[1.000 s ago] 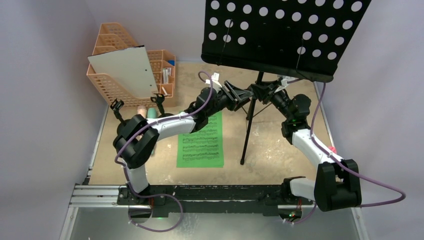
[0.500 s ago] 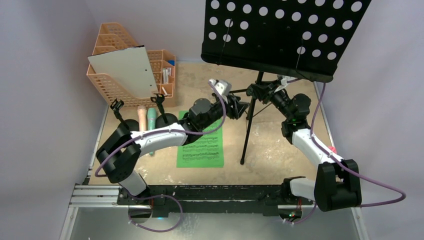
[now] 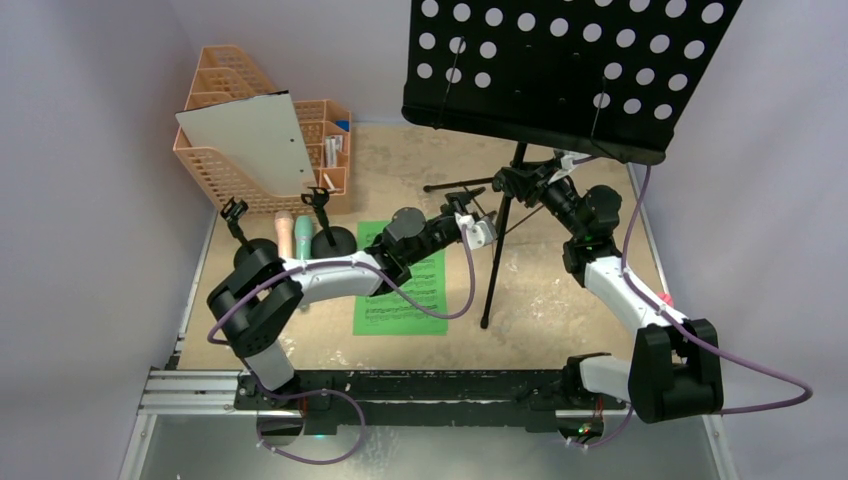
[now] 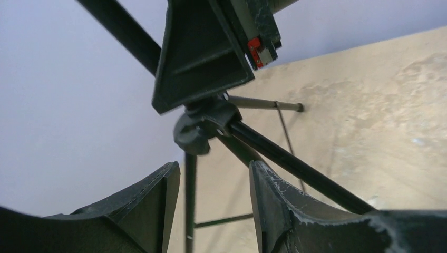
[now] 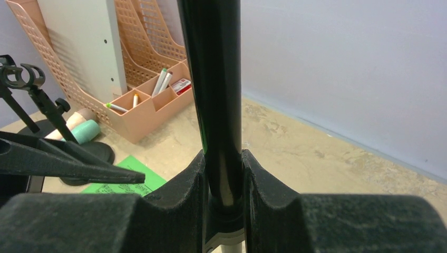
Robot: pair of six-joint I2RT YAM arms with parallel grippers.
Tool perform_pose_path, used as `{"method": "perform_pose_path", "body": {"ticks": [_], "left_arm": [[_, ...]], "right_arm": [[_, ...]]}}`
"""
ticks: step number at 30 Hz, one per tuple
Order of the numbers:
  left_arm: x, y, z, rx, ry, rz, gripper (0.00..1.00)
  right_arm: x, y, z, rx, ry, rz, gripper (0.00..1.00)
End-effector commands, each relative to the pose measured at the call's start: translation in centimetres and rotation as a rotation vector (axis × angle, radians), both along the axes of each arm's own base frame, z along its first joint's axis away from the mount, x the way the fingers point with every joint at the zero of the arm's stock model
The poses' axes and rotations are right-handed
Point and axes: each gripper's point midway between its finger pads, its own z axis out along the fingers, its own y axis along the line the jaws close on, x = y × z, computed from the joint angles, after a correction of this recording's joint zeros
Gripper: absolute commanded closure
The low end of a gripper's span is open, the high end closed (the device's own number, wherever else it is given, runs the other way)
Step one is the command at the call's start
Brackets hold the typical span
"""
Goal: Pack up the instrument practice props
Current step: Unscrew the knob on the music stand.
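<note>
Left gripper [image 4: 213,176]: jaws stand roughly half apart and nothing is held. A thin leg brace [image 4: 188,200] runs through the gap, apparently untouched by either finger. The tripod hub [image 4: 203,124] sits just beyond the fingertips, at the centre of the wrist frame.

Right gripper [image 5: 222,161]: clamped on the stand pole [image 5: 213,79], with both pads pressed against it.

Overhead frame: the black hole-punched music desk [image 3: 570,70] fills the upper right, carried upright on its tripod legs [image 3: 493,265]. Both grippers are gathered at the hub beneath it. One green sheet-music page [image 3: 400,290] lies flat at centre under the left arm. The pink toy microphone [image 3: 285,232], mint toy microphone [image 3: 303,240] and round-based holders [image 3: 333,235] are grouped at left, just in front of the orange mesh organizer [image 3: 240,165].

Step judged: the stand's knob is being turned, with the pole steadied from the right.

- The knob should be centred between the left pads before closing, not the thin brace, which would likely flex or slip.
- The right clamp should be kept firm, since the desk looks top-heavy.
- The knob is best turned slowly.
- The left arm should be kept above the green page so it is not dragged.
</note>
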Motion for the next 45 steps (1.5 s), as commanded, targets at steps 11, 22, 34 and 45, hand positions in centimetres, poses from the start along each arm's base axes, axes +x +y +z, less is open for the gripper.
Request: {"method": "perform_pose_path", "body": {"ticks": [11, 22, 34, 45], "left_arm": [[2.9, -2.2, 3.4, 0.139, -0.288, -0.039, 0.56], [3.5, -2.6, 3.3, 0.174, -0.265, -0.062, 0.68], [4.1, -3.2, 4.4, 0.09, -0.134, -0.047, 0.89], [4.0, -1.2, 8.1, -0.528, 0.63, 0.069, 1.0]], "right_arm": [[0.2, 0.3, 0.7, 0.006, 0.016, 0.002, 1.0], [0.1, 0.3, 0.8, 0.006, 0.015, 0.003, 1.0], [-0.1, 0.3, 1.1, 0.007, 0.009, 0.003, 1.0], [0.2, 0.2, 0.9, 0.001, 0.011, -0.007, 1.0]]}}
